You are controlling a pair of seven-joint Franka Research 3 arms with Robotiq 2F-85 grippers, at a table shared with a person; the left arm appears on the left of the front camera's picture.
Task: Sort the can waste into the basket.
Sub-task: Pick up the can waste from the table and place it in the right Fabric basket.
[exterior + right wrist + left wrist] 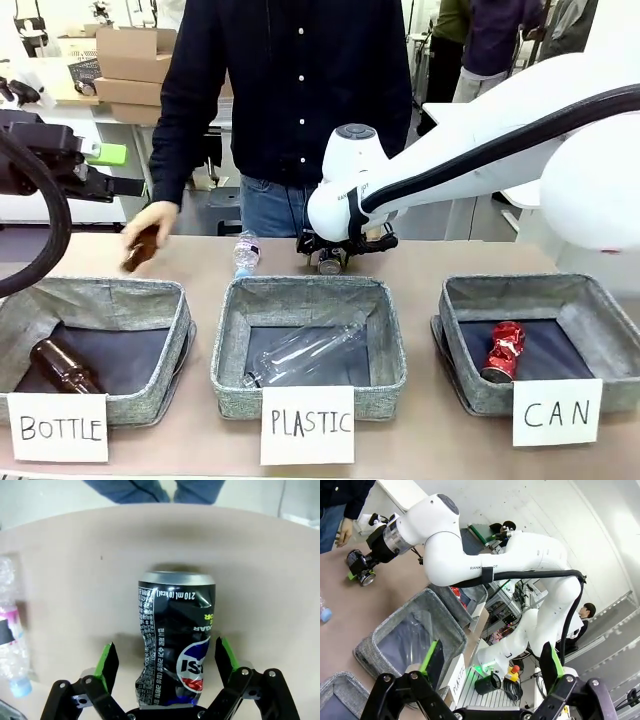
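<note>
A dented black can [175, 640] lies on the table between the green pads [107, 662] of my right gripper [165, 660]. The jaws stand open on either side, with a gap on the left and the right pad close to the can. From the front, the right gripper [335, 252] is down over the black can [330, 264] at the far middle of the table. A red dented can [503, 352] lies in the grey basket [520, 287] carded "CAN" at the right. My left gripper [490, 652] is open and holds nothing, raised at the left.
A person stands at the far side; their hand [150, 222] holds a brown bottle [138, 252] on the table. A clear plastic bottle [246, 255] lies left of the black can. The "PLASTIC" basket [310, 288] and "BOTTLE" basket [100, 292] each hold a bottle.
</note>
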